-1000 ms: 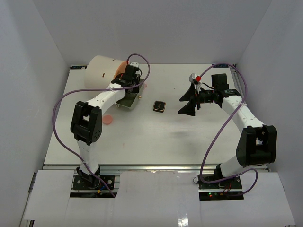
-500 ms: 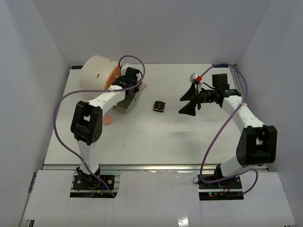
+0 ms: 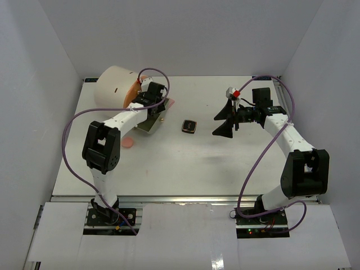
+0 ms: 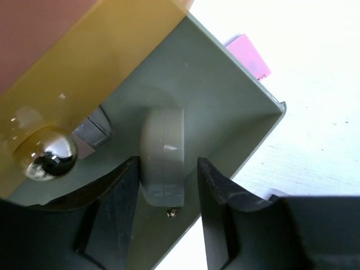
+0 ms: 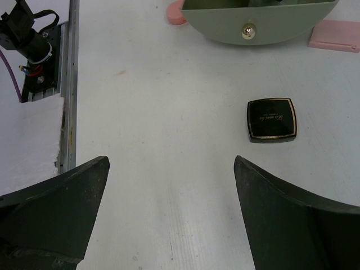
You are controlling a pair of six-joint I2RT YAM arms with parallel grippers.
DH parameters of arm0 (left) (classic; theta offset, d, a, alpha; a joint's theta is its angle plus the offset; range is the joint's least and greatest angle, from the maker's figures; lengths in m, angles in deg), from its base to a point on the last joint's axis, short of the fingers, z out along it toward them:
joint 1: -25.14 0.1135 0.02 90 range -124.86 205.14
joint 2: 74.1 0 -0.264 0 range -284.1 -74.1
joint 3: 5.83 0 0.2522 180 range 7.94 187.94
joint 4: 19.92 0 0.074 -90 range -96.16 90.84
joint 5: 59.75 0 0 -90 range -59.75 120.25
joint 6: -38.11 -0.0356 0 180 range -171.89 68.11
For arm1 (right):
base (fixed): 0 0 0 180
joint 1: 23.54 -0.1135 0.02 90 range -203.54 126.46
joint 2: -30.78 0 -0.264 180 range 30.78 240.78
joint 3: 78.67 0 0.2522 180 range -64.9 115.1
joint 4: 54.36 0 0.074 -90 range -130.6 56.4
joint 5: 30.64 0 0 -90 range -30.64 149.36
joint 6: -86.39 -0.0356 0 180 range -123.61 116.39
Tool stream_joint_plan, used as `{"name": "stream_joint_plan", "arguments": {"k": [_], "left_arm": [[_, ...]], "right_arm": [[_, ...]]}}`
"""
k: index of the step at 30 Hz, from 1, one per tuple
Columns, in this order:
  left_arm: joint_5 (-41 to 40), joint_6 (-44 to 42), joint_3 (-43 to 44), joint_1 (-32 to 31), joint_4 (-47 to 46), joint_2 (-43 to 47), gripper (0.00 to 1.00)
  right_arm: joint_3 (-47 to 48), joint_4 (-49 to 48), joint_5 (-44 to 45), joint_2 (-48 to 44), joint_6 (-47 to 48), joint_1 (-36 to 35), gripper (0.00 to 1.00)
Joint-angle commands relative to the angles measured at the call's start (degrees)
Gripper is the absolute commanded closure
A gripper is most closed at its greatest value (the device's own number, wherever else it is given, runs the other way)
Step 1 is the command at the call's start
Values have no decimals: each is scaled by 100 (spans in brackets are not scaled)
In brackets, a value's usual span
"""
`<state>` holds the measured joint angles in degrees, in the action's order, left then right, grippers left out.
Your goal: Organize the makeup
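Note:
In the left wrist view a pale clear round jar [image 4: 163,152] stands on edge in a grey-green drawer [image 4: 225,101]. My left gripper [image 4: 167,169] straddles it, open: the left finger touches the jar and a gap shows at the right finger. From above, that left gripper [image 3: 152,103] is over the drawer [image 3: 145,125]. A black-gold square compact [image 3: 189,126] [image 5: 271,119] lies mid-table. My right gripper [image 3: 225,121] [image 5: 170,163] hovers open and empty to its right. A round pink pad [image 3: 129,142] and a square pink pad [image 3: 170,103] lie beside the drawer.
The large cream cylinder [image 3: 112,87] stands at the back left, its amber drawer front [image 4: 84,67] with a silver knob [image 4: 45,154] close to my left fingers. The right wrist view shows the drawer's curved front [image 5: 259,22] and the table's near rail [image 5: 70,84].
The left wrist has swung slightly left and to the front over the drawer, and the cream cylinder now shows further left. The right arm has not moved.

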<state>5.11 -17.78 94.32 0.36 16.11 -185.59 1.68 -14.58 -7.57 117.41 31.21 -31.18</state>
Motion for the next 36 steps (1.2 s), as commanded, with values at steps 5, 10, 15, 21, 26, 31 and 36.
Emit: {"name": "stream_joint_plan", "arguments": {"k": [5, 10, 15, 21, 26, 31, 36], "left_arm": [[56, 35, -216, 88, -150, 915, 37], [180, 15, -372, 74, -209, 1290, 36], [586, -228, -725, 27, -516, 1805, 38], [1795, -950, -1289, 26, -882, 2274, 39], [2345, -1224, -2038, 26, -854, 2952, 38], [2150, -1180, -2962, 45, -673, 4328, 11], [1932, -1392, -3234, 87, -120, 5404, 2]], "right_arm": [[39, 52, -198, -23, 60, 34, 2], [46, 60, -190, -23, 53, 34, 2], [40, 60, -206, -22, 60, 34, 2], [39, 66, -206, -35, 60, 34, 2], [30, 72, -187, -56, 62, 49, 2], [59, 103, 26, -23, 68, -8, 2], [187, -205, 2159, 53, -98, -872, 10]]}}
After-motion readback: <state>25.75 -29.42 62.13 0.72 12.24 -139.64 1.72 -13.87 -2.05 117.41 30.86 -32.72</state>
